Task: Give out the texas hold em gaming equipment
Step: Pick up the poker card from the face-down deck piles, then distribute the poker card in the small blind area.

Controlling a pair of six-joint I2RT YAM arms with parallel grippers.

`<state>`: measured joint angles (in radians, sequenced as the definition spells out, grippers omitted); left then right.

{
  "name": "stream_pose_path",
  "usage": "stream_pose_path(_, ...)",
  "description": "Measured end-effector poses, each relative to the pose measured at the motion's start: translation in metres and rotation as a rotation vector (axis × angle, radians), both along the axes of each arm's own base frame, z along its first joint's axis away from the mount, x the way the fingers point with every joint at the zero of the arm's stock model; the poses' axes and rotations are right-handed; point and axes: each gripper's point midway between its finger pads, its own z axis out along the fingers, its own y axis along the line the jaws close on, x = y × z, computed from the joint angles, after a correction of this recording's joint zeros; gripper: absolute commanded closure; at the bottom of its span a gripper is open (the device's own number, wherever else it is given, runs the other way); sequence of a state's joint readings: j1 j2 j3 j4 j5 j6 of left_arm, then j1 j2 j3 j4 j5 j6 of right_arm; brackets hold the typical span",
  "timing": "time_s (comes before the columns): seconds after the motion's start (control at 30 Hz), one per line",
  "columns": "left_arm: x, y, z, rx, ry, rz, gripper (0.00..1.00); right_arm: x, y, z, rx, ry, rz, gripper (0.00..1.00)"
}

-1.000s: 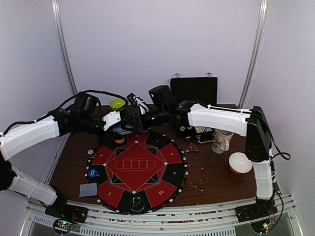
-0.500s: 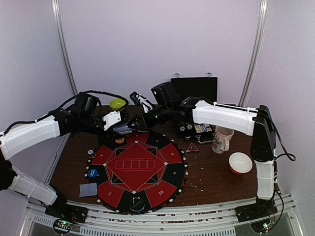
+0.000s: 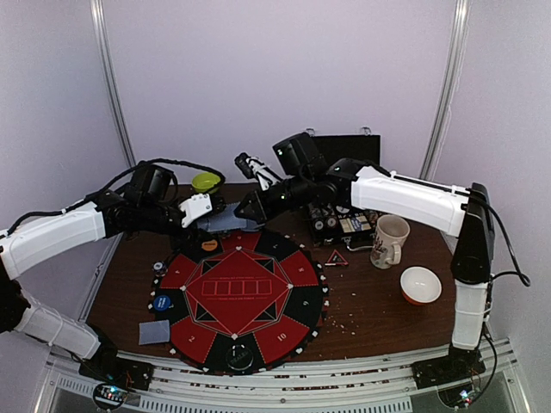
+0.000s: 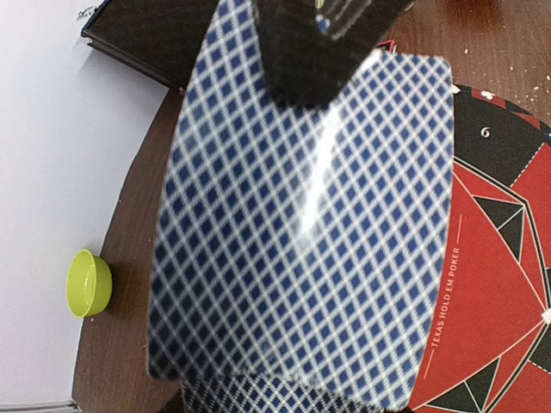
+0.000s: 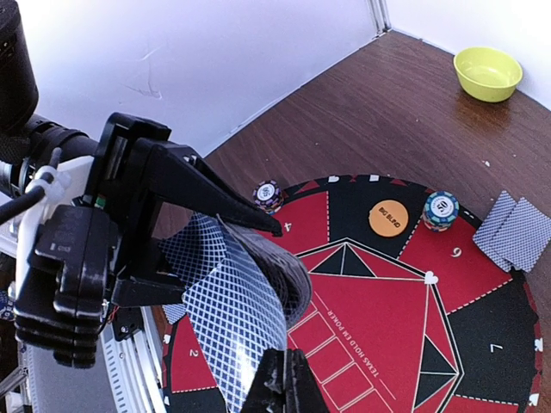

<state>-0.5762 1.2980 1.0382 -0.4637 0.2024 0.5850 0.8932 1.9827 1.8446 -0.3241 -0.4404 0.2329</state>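
I'm pinching one card [image 5: 245, 323] in the right end effector [image 5: 280, 380], the left end effector [image 3: 208, 214] clamping the deck [image 4: 250, 403]; I'm planning a slow, flat pull so none follow.

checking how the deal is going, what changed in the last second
The right gripper, pinching a card, drew back and to the right, pulling the card off the deck held in the left gripper. The left gripper, mat, mug and bowls stayed put.

The right gripper [image 5: 281, 379] pinches a card [image 5: 241, 335] — the left gripper [image 5: 215, 258] grips the deck [image 5: 282, 277] above the mat [image 5: 379, 301].
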Motion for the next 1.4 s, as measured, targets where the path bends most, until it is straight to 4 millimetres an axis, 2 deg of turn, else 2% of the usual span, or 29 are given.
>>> stream_pose_path(0.13,0.003,0.003,0.0,0.007,-0.003,0.029,0.57,0.006,-0.015,0.006,-0.03,-0.018,-0.045,1.0)
stream_pose_path(0.23,0.007,0.006,0.001,0.009,-0.013,0.055,0.57,0.013,-0.039,0.018,-0.03,-0.036,-0.104,1.0)
stream_pose_path(0.4,0.018,0.012,0.003,0.015,-0.038,0.128,0.57,0.017,-0.102,0.042,0.046,-0.039,-0.258,1.0)
stream_pose_path(0.43,0.022,0.014,0.003,0.018,-0.042,0.151,0.57,0.016,-0.111,0.042,0.069,-0.028,-0.291,1.0)
stream_pose_path(0.5,0.026,0.018,0.001,0.023,-0.042,0.185,0.57,0.01,-0.114,0.032,0.091,0.003,-0.313,1.0)
stream_pose_path(0.6,0.031,0.024,-0.001,0.028,-0.04,0.242,0.57,-0.017,-0.086,-0.012,0.073,0.1,-0.287,1.0)
stream_pose_path(0.63,0.033,0.026,0.0,0.027,-0.041,0.262,0.57,-0.02,-0.08,-0.029,0.058,0.13,-0.29,1.0)
stream_pose_path(0.67,0.035,0.029,0.001,0.024,-0.046,0.282,0.57,-0.044,-0.059,-0.046,0.04,0.166,-0.245,1.0)
stream_pose_path(0.7,0.037,0.03,0.002,0.018,-0.05,0.297,0.57,-0.06,-0.042,-0.064,0.023,0.198,-0.22,1.0)
stream_pose_path(0.8,0.044,0.037,0.006,-0.005,-0.056,0.347,0.57,-0.102,-0.001,-0.097,0.015,0.263,-0.159,1.0)
stream_pose_path(0.93,0.054,0.048,0.012,-0.035,-0.063,0.41,0.57,-0.145,0.053,-0.117,0.057,0.334,-0.097,1.0)
stream_pose_path(1.17,0.06,0.055,0.021,-0.067,-0.082,0.453,0.57,-0.194,0.147,-0.144,0.167,0.504,-0.02,1.0)
stream_pose_path(1.27,0.059,0.056,0.027,-0.081,-0.095,0.454,0.57,-0.209,0.172,-0.162,0.181,0.585,0.004,1.0)
stream_pose_path(1.4,0.059,0.056,0.031,-0.092,-0.105,0.453,0.57,-0.215,0.192,-0.182,0.19,0.66,0.009,1.0)
